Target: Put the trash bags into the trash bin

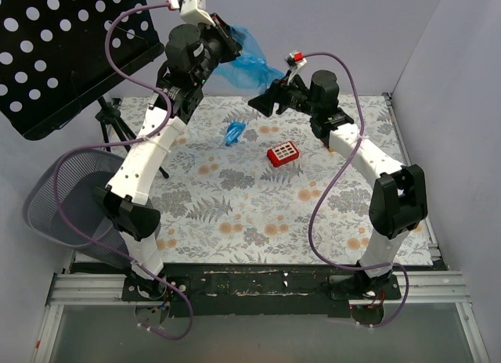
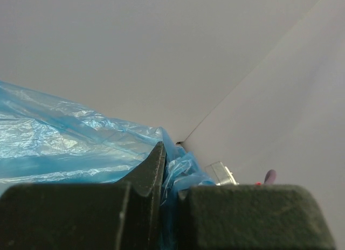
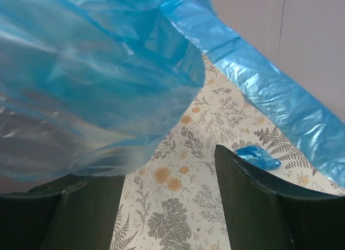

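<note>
The blue trash bag (image 1: 249, 62) hangs in the air at the back of the table, pinched at its top by my left gripper (image 1: 225, 39), which is raised high. In the left wrist view the fingers (image 2: 145, 174) are shut on the blue film (image 2: 64, 142). My right gripper (image 1: 270, 98) is open just right of the bag's lower end; in the right wrist view the bag (image 3: 86, 72) hangs over the open gripper (image 3: 167, 169), with nothing held. The wire mesh trash bin (image 1: 66, 199) lies tilted off the table's left edge.
A small crumpled wad of blue film (image 1: 235, 132) lies on the floral cloth, also in the right wrist view (image 3: 257, 157). A red toy block (image 1: 283, 153) lies right of it. A black perforated music stand (image 1: 63, 50) stands at the back left.
</note>
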`<state>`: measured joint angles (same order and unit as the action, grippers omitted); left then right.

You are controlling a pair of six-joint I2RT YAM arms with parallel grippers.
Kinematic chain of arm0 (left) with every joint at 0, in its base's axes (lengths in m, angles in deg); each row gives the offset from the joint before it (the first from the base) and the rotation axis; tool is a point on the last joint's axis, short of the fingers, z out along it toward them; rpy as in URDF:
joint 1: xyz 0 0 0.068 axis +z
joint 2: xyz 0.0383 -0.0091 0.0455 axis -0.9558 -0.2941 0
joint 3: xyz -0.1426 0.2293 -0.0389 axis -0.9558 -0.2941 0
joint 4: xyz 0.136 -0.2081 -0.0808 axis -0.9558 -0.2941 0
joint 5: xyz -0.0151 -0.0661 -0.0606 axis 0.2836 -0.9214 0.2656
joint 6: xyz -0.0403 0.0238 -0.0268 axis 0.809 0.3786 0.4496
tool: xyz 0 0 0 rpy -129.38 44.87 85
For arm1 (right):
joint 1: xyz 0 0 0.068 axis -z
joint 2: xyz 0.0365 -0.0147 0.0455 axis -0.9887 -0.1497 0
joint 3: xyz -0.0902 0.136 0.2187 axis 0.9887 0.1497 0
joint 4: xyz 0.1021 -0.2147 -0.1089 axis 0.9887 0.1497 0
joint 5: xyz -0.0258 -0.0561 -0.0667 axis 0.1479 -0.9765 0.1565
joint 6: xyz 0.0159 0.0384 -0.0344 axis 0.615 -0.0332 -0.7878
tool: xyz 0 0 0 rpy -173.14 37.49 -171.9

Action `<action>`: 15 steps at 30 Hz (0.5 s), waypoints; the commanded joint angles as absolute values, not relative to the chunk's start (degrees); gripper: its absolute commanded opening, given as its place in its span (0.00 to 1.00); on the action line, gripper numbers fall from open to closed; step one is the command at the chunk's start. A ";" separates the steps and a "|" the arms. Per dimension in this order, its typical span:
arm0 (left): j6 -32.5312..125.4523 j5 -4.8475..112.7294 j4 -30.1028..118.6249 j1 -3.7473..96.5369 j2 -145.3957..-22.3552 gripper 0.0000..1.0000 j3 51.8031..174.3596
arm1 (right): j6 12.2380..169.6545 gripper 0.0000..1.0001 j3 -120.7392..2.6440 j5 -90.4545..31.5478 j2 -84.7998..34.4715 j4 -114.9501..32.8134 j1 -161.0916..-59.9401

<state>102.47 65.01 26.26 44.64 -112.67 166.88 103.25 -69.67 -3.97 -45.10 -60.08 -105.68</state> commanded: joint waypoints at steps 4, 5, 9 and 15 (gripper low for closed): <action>103.35 65.63 26.34 44.59 -107.79 0.00 165.20 | 103.47 0.66 -79.20 -6.60 -48.32 -62.84 -106.53; 103.35 65.72 26.42 44.59 -107.44 0.00 164.58 | 103.47 0.64 -80.08 -5.81 -48.41 -63.45 -106.53; 103.79 65.72 26.60 44.68 -106.21 0.00 162.29 | 103.56 0.47 -82.02 -1.86 -48.94 -64.34 -106.61; 102.12 67.47 27.56 44.94 -106.03 0.00 160.98 | 99.34 0.15 -75.19 1.83 -45.52 -62.14 -105.57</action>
<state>103.35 65.21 26.56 44.64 -110.16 162.01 102.48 -78.87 -2.22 -49.34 -61.24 -106.54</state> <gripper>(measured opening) 0.009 0.214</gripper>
